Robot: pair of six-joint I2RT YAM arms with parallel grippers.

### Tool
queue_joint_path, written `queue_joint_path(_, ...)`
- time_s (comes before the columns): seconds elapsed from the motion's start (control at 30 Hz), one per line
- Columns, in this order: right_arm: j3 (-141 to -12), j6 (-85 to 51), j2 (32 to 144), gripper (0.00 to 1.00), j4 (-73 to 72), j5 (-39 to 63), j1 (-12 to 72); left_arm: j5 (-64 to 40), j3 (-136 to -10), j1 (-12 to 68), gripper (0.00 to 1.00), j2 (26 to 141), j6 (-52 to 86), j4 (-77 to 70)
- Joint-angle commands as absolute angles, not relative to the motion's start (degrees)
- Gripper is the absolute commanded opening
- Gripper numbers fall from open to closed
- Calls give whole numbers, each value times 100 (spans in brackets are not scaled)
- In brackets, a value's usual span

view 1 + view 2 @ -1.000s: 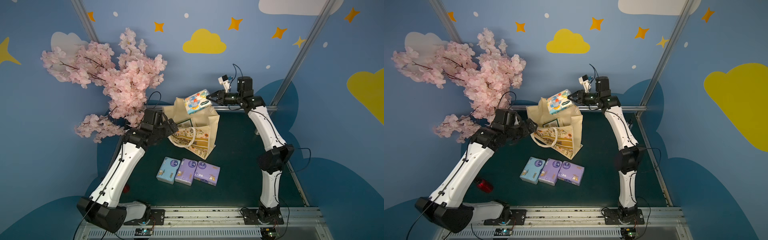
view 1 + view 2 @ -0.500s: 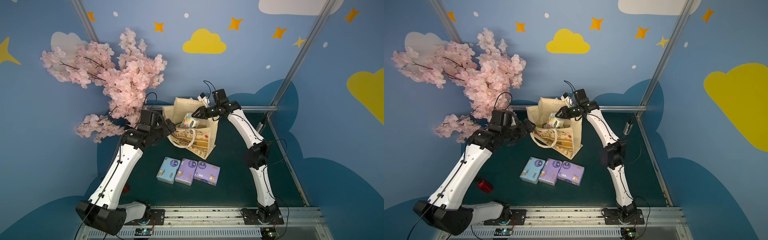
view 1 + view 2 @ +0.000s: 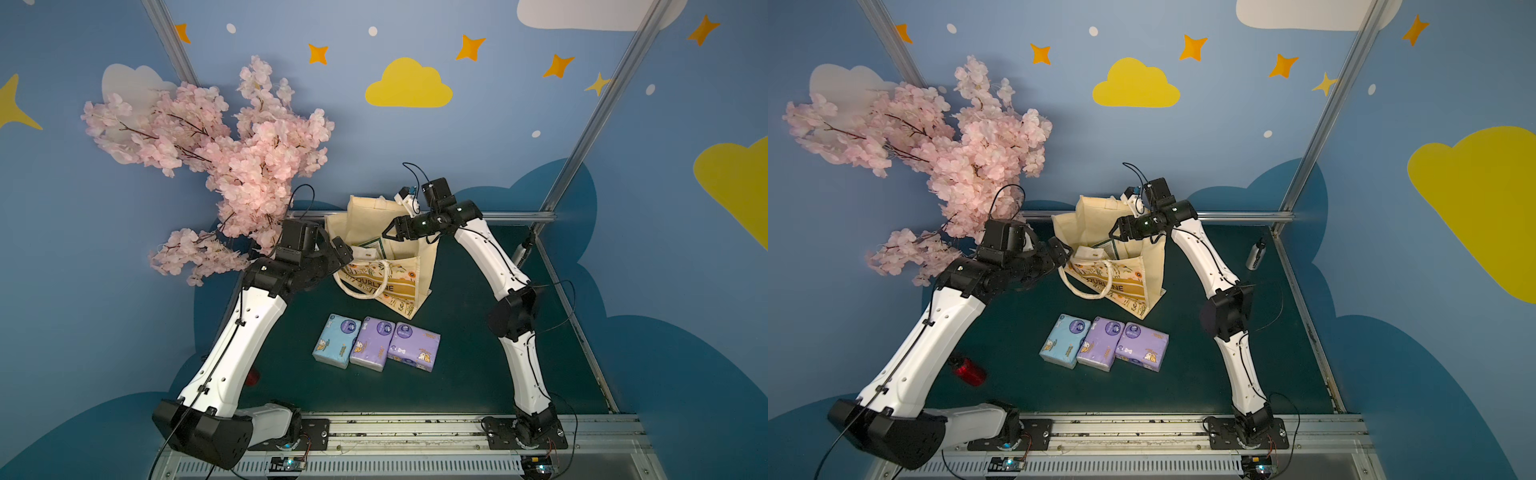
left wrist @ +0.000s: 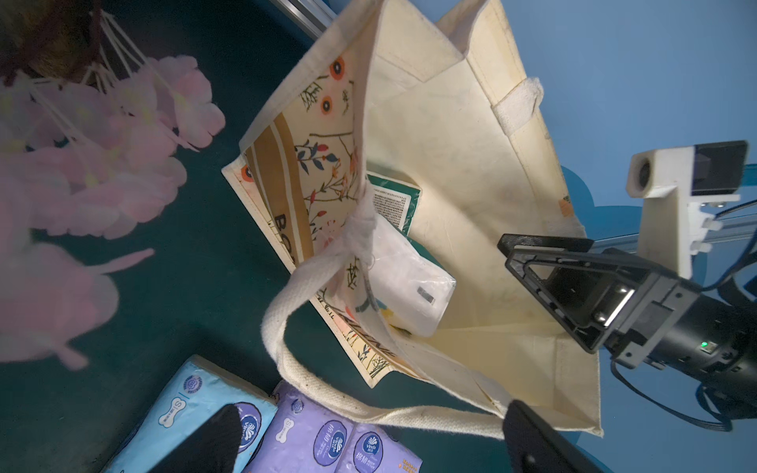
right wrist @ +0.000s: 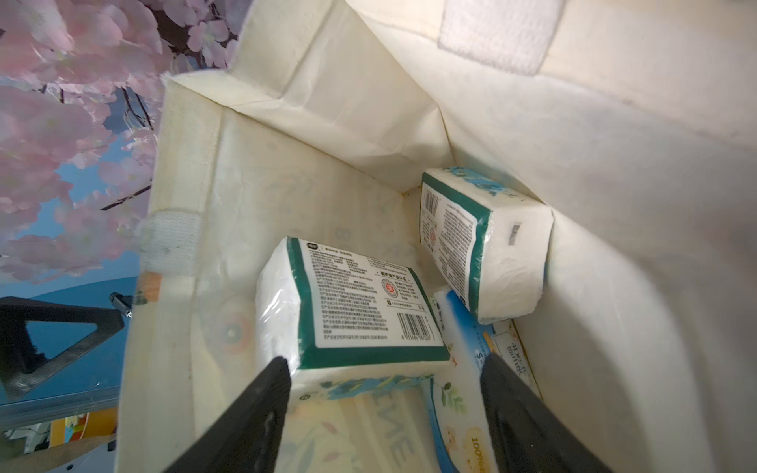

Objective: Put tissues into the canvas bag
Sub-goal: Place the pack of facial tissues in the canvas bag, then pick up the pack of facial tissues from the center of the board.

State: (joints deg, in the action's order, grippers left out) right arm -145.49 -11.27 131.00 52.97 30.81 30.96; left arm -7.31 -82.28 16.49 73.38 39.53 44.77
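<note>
The cream canvas bag point(image 3: 399, 266) point(image 3: 1129, 274) stands open at the back of the mat. A light blue tissue pack point(image 3: 337, 340) and two purple packs point(image 3: 372, 344) point(image 3: 414, 346) lie side by side in front of it. My right gripper point(image 3: 388, 232) point(image 5: 385, 409) hangs open over the bag's mouth. Under it, inside the bag, lie two white packs point(image 5: 360, 303) point(image 5: 483, 245) and a blue-and-white pack point(image 5: 463, 368). My left gripper point(image 3: 343, 249) point(image 4: 375, 434) is wide open at the bag's left rim, with a rope handle point(image 4: 286, 327) running between its fingers.
A pink blossom branch point(image 3: 216, 166) overhangs the back left, just behind my left wrist. A red object point(image 3: 969, 370) lies by the left arm and a silver bottle point(image 3: 1255, 255) stands at the right edge. A metal rail point(image 3: 498, 216) runs behind the bag.
My right gripper came down from above the bag to its mouth and opened. The white pack it carried now lies inside the bag. The left arm barely shifted.
</note>
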Motion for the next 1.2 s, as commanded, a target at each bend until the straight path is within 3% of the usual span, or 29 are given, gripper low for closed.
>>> queue_joint_path(0.0, -14674, -986, 12327, 75, 5194, 2954, 3120, -397, -8264, 1855, 100, 7217, 3999, 4393)
queue_joint_path(0.23, -13970, -673, 11324, 79, 5003, 2594, 3122, 991, -7887, 2776, 100, 6808, 4163, 4676)
queue_joint_path(0.47, -11887, -557, 9791, 82, 4420, 2184, 3038, 1527, -7351, 3701, 100, 6553, 4621, 4544)
queue_joint_path(0.67, -9300, -656, 7860, 86, 3632, 1362, 2787, 1642, -7016, 4747, 100, 6876, 4933, 4282)
queue_joint_path(0.87, -6754, -1160, 6087, 87, 3291, 1225, 2532, 1338, -6208, 5340, 100, 7135, 5239, 3879)
queue_joint_path(1.17, -4145, -2135, 5063, 87, 2874, 1803, 2551, 635, -5741, 5590, 100, 7808, 5033, 3228)
